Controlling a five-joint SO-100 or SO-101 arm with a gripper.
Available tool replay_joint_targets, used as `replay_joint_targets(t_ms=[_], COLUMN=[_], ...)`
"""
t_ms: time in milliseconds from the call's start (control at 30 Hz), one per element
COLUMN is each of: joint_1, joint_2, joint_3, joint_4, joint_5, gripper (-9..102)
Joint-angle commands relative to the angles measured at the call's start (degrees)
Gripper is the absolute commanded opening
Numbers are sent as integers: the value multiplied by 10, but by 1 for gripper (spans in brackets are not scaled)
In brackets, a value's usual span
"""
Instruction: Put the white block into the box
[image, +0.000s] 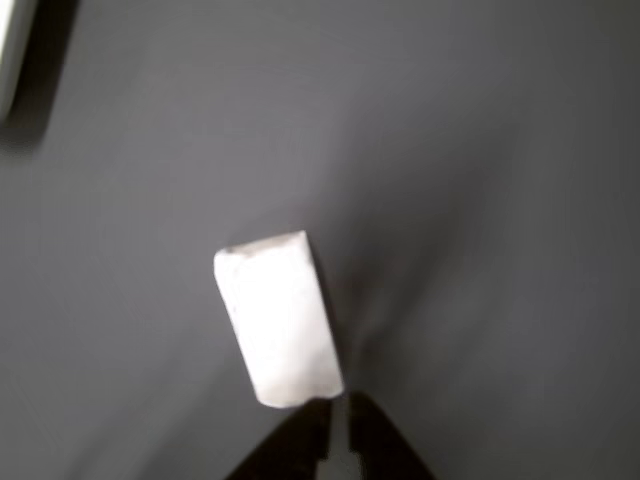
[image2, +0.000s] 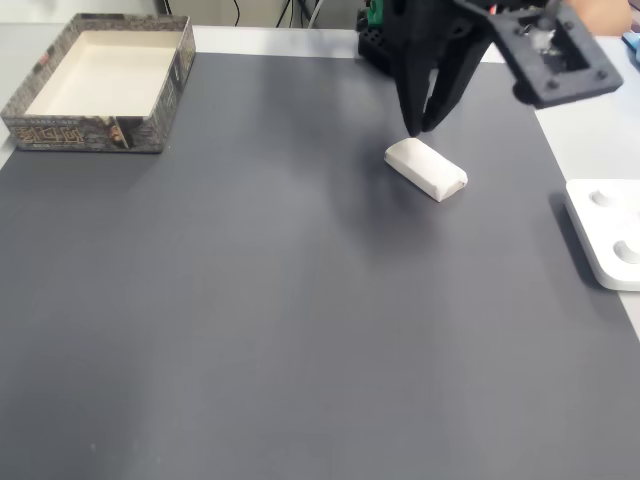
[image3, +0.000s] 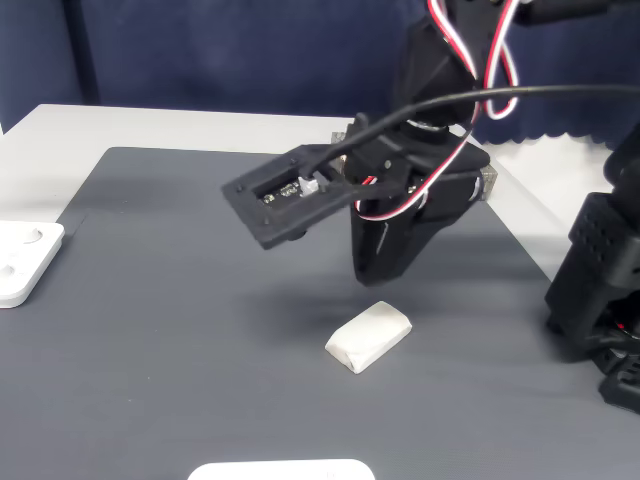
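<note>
Other view: my gripper (image: 337, 420) has its tips nearly shut, holding nothing, and the white block (image: 277, 318) lies just ahead of them on the worktop (image: 480, 200).

One fixed view: the block sits right under my tips, with the box (image2: 100, 133) well off to the left.

The other fixed view: it looks light, stiff and matte, so I'd open up and pinch across its long sides.

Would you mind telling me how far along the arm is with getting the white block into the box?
Nothing looks done yet: the oblong matte white block lies on the dark grey mat, far from the brown patterned box with the cream inside. In hand is the approach: the black gripper hovers just above the block's end, jaws nearly closed, holding nothing. Left: open, grasp, lift, carry to the box, release.
</note>
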Motion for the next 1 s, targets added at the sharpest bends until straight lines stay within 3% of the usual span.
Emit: replay_joint_targets(t_ms=[0, 600, 967], joint_1=[9, 24, 37], joint_2=[3, 5, 3], joint_3=[-38, -39, -47], joint_4=[11, 19, 37], joint_5=[113, 107, 198], gripper=[-2, -1, 25])
